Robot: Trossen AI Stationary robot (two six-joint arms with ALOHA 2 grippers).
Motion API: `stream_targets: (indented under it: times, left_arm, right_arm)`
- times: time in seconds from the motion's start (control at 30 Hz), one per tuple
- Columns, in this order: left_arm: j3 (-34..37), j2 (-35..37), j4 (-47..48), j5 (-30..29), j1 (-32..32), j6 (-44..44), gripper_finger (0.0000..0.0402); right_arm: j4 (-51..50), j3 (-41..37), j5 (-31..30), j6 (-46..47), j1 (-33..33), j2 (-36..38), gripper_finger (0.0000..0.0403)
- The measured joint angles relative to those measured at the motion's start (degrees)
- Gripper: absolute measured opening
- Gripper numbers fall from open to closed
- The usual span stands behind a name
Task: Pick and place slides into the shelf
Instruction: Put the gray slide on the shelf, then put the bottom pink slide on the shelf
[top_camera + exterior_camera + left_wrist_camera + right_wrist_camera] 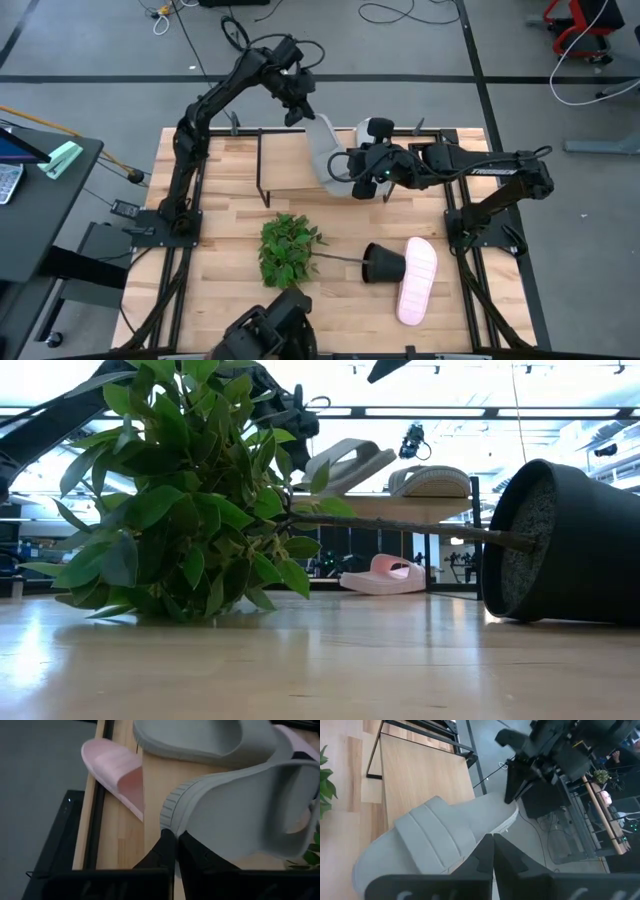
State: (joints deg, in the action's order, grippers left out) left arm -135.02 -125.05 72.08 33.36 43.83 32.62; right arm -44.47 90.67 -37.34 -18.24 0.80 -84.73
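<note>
Overhead, left tool pinching grey slide, above shelf

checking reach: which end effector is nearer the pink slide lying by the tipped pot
Right. The right end effector sits over the shelf, shut and empty, up-table from the pink slide. The left end effector is farther, at the shelf's back edge on a grey slide.

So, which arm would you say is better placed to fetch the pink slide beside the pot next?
Right, probably: the pink slide lies near the right arm's base, far from the left gripper at the shelf.
</note>
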Motion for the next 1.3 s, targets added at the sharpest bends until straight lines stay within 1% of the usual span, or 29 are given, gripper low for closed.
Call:
stream_targets:
  times: [0.2,0.43,0.7,0.8,0.93,1.07,1.3]
  left_arm:
    - [0.02,-1.88,-1.84,-0.26,-0.04,-0.50,0.0010]
    - [0.02,-1.92,-6.42,-0.57,-0.74,-2.85,0.0036]
    - [0.02,-1.92,-9.92,-0.74,-1.84,-3.36,0.0031]
    - [0.02,-1.92,-11.25,-0.76,-2.28,-3.48,0.0035]
    - [0.02,-1.92,-12.18,-1.03,-2.62,-3.99,0.0047]
    - [0.02,-1.92,-13.51,-2.22,-2.64,-6.42,0.0061]
    - [0.02,-1.92,-14.76,-3.19,-2.62,-6.58,0.0102]
  right_arm:
    - [-0.02,0.00,0.01,0.02,0.00,0.00,0.0009]
    - [-0.04,0.00,0.00,0.41,0.00,0.00,0.0012]
    - [-0.06,0.00,0.75,0.63,0.02,0.00,0.0012]
    - [-0.06,0.00,0.88,0.65,0.02,0.00,0.0012]
    - [-0.06,0.00,1.51,0.70,0.02,0.00,0.0012]
    - [-0.06,0.00,2.22,0.75,0.02,0.00,0.0012]
    - [-0.06,0.00,2.34,0.83,0.02,0.00,0.0012]
